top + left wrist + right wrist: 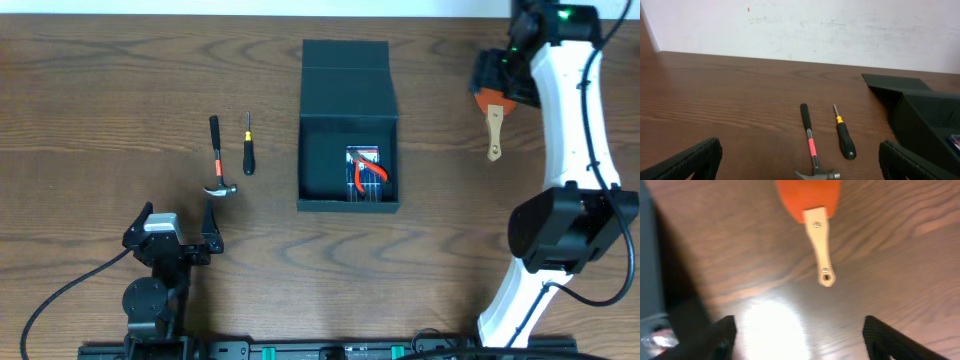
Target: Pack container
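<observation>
The container (349, 125), a dark box with its flap lid folded back, stands mid-table; its side shows in the left wrist view (925, 115). Red-handled pliers (366, 170) lie inside it. A hammer (218, 160) and a black screwdriver (248, 143) lie left of the box, and both show ahead of my left gripper (800, 162), hammer (811, 145) and screwdriver (842, 135). That gripper (176, 222) is open and empty near the front edge. My right gripper (497, 88) hovers right of the box, open (800, 340), with nothing between its fingers. An orange-bladed scraper with a wooden handle (820, 245) lies just beyond it.
The scraper (493, 125) lies on the bare wood at the right, handle pointing toward the front. The right arm's white body (575, 150) runs along the right side. A pale wall (800, 25) bounds the table's far edge.
</observation>
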Robot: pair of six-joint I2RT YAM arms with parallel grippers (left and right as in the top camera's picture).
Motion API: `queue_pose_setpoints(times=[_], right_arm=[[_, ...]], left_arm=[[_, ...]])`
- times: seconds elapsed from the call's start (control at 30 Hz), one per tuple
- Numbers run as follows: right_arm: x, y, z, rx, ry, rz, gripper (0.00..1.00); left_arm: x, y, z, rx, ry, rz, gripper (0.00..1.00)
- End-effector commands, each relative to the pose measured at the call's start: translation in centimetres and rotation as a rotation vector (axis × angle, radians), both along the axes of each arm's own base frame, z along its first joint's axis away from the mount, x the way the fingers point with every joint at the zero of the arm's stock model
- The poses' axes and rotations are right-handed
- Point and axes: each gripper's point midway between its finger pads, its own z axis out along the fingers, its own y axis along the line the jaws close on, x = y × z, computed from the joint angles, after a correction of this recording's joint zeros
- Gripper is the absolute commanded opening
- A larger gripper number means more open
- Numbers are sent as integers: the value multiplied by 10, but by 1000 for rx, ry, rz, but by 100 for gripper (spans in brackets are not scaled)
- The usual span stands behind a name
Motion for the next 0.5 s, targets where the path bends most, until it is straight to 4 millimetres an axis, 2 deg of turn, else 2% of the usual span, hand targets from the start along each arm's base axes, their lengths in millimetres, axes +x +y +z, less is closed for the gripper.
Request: queue_pose_setpoints(times=[0.0, 0.13, 0.27, 0.4, 0.47], right_arm=[[-11, -22, -16, -17, 54, 6, 76], [-19, -36, -44, -11, 98, -29, 76], [-28, -39, -83, -6, 141, -28, 78], [-37, -37, -115, -3, 166, -26, 84], [-42, -37, -127, -1, 180, -27, 92]], left_arm=[[0, -3, -6, 5, 12, -14, 99], [0, -3, -6, 5, 12, -14, 98], [0, -3, -6, 5, 12, -14, 98], [0, -3, -6, 5, 12, -14, 99], [0, -3, -6, 5, 12, -14, 99]])
